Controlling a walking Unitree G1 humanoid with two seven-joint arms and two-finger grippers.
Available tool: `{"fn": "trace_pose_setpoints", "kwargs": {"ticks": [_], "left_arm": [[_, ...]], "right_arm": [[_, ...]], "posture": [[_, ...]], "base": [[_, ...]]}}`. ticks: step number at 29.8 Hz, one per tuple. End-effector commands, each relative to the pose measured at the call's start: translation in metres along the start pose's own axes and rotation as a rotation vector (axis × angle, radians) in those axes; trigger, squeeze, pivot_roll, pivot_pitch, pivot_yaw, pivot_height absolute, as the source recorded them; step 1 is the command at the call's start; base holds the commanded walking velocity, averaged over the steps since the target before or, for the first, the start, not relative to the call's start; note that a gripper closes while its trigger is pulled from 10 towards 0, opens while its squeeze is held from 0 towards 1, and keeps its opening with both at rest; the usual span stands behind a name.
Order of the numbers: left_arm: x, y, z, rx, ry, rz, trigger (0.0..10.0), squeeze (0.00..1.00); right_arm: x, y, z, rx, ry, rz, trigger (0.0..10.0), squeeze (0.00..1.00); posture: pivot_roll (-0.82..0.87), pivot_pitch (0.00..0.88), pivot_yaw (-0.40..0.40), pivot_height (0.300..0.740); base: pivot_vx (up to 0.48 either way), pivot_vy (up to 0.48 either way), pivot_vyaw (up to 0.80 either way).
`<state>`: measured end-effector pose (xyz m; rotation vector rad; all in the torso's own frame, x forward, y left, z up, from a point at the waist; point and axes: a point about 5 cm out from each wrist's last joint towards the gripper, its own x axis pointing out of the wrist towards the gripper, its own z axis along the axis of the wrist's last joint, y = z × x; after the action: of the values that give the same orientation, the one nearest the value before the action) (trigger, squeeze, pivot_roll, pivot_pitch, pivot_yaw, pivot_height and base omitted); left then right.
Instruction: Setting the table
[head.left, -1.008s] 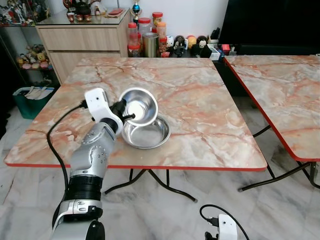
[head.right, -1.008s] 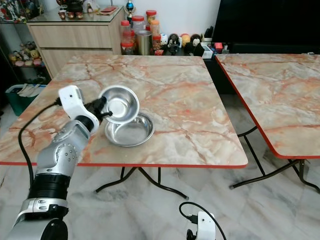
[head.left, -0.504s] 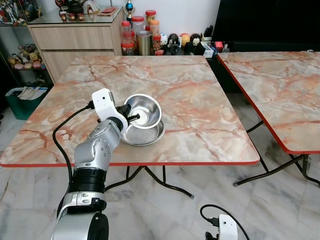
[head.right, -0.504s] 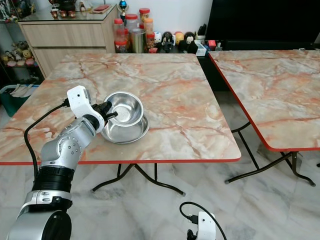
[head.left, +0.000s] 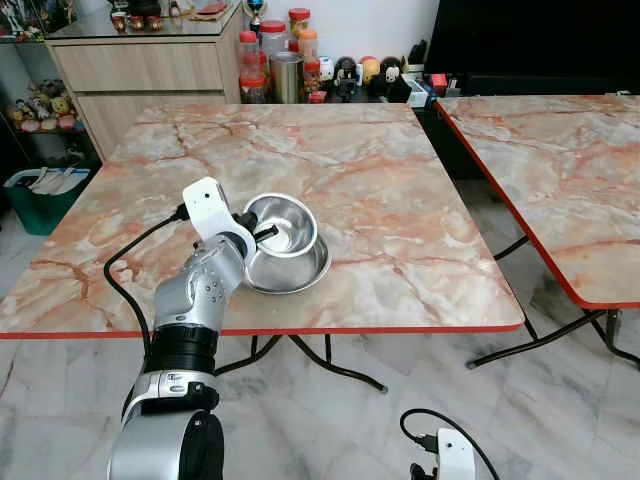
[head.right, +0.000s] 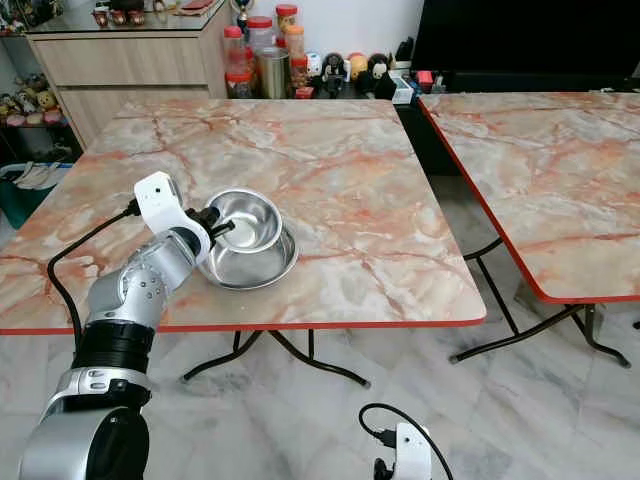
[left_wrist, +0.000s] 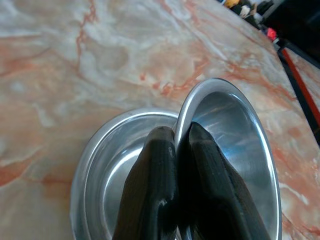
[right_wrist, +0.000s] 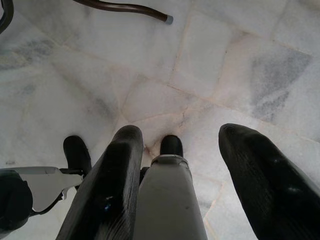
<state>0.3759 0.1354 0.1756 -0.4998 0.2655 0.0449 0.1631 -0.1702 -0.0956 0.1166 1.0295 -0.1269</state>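
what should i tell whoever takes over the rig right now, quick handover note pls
Left gripper: jaws shut on the rim of the upper steel bowl, holding it tilted over the lower steel bowl.
Right gripper: jaws open, arm hanging idle above the marble floor.
Things: both bowls sit near the front-middle part of the marble table; the lower one rests flat on it. A second marble table stands to the right.
Done: the top bowl is gripped and being lowered into the lower one.
Left: lower it into the lower bowl and let go.
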Motion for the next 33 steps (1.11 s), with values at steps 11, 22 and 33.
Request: {"fn": "trace_pose_setpoints", "kwargs": {"ticks": [11, 22, 33], "left_arm": [[0.010, -0.011, 0.010, -0.064, -0.003, 0.026, 10.0, 0.00], [0.017, -0.008, 0.006, -0.114, 0.031, 0.070, 10.0, 0.00], [0.019, 0.001, 0.000, -0.111, 0.087, 0.111, 10.0, 0.00]], "right_arm": [[0.000, 0.001, 0.002, 0.007, -0.005, 0.000, 10.0, 0.00], [0.000, 0.001, 0.002, 0.010, -0.004, -0.001, 10.0, 0.00], [0.000, 0.000, 0.001, 0.008, -0.004, -0.001, 10.0, 0.00]], "posture": [[0.05, 0.000, -0.004, 0.740], [0.05, 0.000, -0.003, 0.740], [0.05, 0.000, -0.004, 0.740]], "base": [[0.000, 0.000, 0.00], [0.000, 0.000, 0.00], [0.000, 0.000, 0.00]]}}
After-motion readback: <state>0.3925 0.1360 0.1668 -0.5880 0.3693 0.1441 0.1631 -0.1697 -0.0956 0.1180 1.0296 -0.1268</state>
